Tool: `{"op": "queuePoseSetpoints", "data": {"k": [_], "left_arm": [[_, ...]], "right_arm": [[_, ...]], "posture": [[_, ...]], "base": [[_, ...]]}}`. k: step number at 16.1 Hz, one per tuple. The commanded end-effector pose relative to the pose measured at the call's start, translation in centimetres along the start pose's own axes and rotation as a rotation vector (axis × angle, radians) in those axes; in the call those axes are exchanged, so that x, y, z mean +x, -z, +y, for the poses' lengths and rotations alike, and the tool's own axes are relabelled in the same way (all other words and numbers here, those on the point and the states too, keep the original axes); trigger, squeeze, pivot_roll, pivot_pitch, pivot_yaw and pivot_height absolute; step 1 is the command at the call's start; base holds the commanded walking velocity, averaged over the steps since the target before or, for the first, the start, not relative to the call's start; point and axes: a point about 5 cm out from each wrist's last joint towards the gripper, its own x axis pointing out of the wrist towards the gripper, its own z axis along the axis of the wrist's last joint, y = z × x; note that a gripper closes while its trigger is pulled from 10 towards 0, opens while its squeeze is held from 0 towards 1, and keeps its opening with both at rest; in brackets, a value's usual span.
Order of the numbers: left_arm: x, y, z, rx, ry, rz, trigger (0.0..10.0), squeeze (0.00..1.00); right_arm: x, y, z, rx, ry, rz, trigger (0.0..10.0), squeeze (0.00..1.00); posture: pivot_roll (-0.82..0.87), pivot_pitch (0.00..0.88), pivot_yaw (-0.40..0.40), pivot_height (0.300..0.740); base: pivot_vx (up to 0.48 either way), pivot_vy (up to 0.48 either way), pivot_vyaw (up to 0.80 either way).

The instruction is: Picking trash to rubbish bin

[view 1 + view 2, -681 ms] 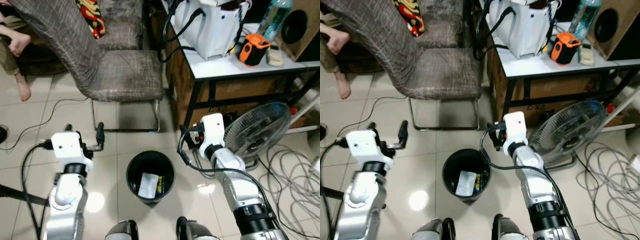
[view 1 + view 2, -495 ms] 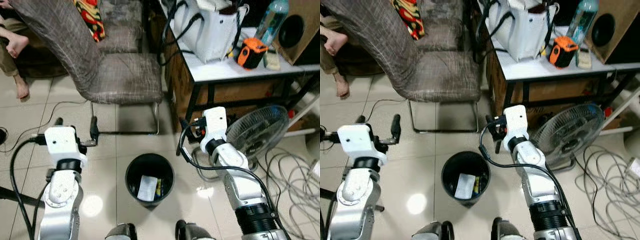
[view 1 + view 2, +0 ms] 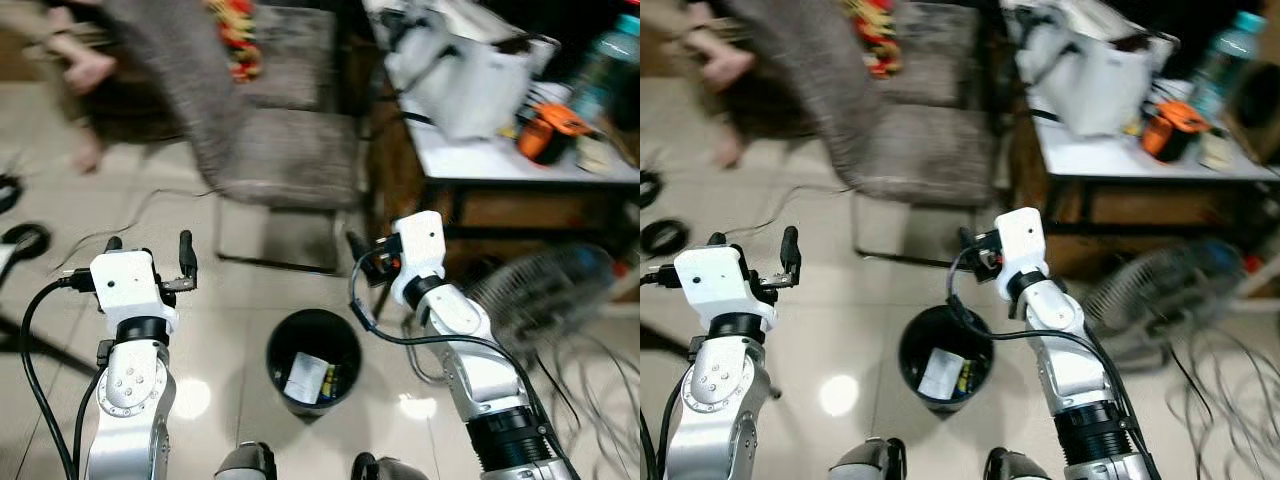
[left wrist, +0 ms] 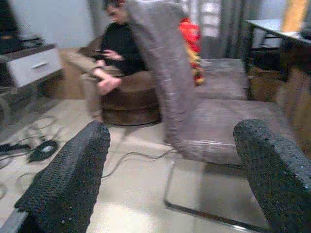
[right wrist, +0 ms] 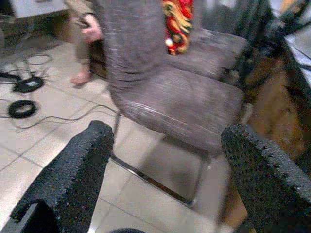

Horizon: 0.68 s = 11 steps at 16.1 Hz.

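Standing over our round black plastic rubbish bin (image 3: pixel 314 360), white paper trash (image 3: pixel 305 378) inside as before, view now swung leftward and blurred, our left gripper (image 3: pixel 147 262) and right gripper (image 5: pixel 163 179) both spread empty, one grey fabric chair (image 3: pixel 290 155) beyond.

Even indoor light, fairly bright. Head views motion-blurred, worst across the chair (image 3: pixel 290 150) and fan (image 3: pixel 540 290). Glare spots on floor tiles (image 3: pixel 190 398) beside the bin (image 3: pixel 313 360). Wrist views soft, backgrounds smeared.
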Motion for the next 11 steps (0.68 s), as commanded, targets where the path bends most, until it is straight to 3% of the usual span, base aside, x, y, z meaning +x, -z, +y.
{"op": "queuePoseSetpoints", "data": {"k": [1, 11], "left_arm": [[-0.1, -0.5, -0.1, 0.005, -0.012, -0.006, 10.0, 0.0], [0.5, -1.7, -0.2, 0.049, -0.035, -0.032, 10.0, 0.0]], "right_arm": [[-0.1, -0.6, -0.1, -0.027, -0.006, -0.03, 10.0, 0.0], [-0.4, -0.7, 0.0, -0.039, -0.007, -0.036, 10.0, 0.0]], "posture": [[-0.04, 0.125, -0.014, 0.74], [-0.05, 0.137, -0.011, 0.74]], "base": [[0.0, 0.0, 0.8], [0.0, 0.0, 0.8]]}}
